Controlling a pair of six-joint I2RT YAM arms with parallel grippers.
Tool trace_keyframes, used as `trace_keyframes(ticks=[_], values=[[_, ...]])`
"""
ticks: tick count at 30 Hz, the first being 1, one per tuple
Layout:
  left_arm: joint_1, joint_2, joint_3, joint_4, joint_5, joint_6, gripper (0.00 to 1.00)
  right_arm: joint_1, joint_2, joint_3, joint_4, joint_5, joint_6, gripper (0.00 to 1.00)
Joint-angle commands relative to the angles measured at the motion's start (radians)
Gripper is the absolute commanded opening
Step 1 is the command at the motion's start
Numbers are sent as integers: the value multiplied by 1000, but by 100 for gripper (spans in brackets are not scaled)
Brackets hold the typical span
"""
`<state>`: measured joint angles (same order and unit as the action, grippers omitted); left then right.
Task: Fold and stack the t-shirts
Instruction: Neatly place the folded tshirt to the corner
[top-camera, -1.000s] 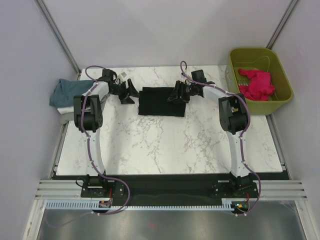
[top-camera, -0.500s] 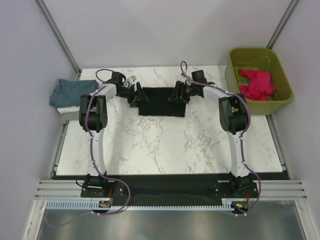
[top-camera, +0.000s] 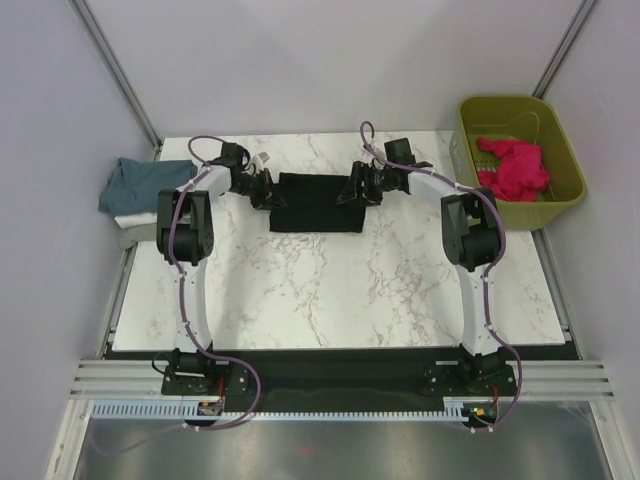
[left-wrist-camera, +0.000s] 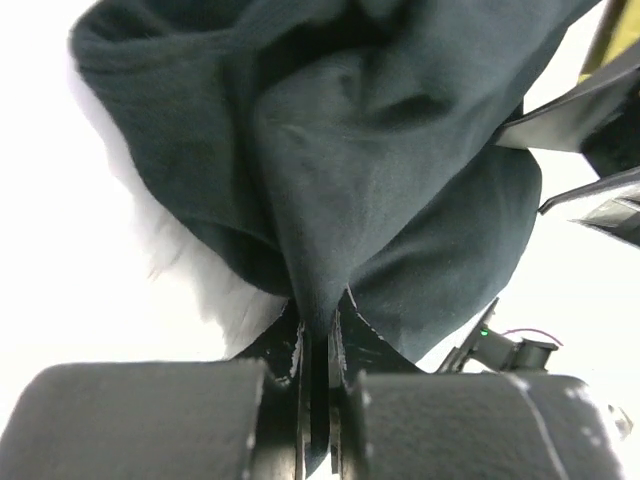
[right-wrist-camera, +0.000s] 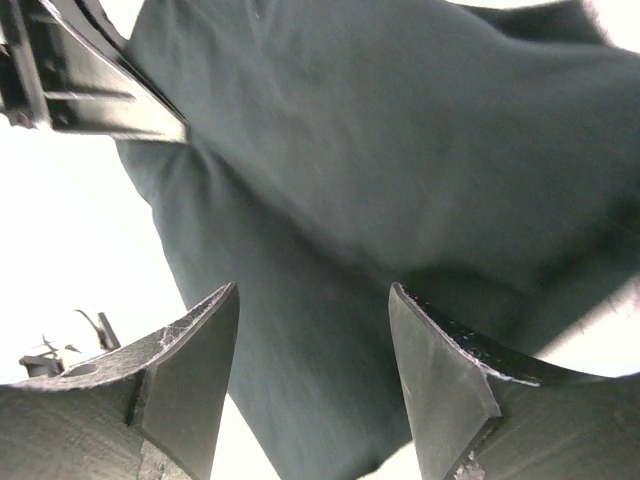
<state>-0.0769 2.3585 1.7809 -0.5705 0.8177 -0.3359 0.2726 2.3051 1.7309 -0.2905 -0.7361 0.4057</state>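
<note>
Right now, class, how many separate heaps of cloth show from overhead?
3: the folded black cloth shirt on the marble table, a teal-blue cloth pile off its left edge, magenta cloth in the olive-green plastic basket. Layers underneath may be hidden.

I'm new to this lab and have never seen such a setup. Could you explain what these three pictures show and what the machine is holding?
These are two robot arms, the left arm and the right arm, bolted at the near edge of a marble table. The wide picture looks down from above. The two close-ups come from a camera on each wrist. A folded black t-shirt lies at the far side. The left hand is pinched shut on its left edge, and the right hand is open at its right edge. A teal shirt lies at the far left. The olive basket on the right holds pink cloth.
</note>
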Motion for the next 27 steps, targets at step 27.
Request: trace_keyframes(ticks=[27], values=[[299, -329, 594, -618, -406, 617, 2, -59, -139, 96, -193, 248, -278, 98]])
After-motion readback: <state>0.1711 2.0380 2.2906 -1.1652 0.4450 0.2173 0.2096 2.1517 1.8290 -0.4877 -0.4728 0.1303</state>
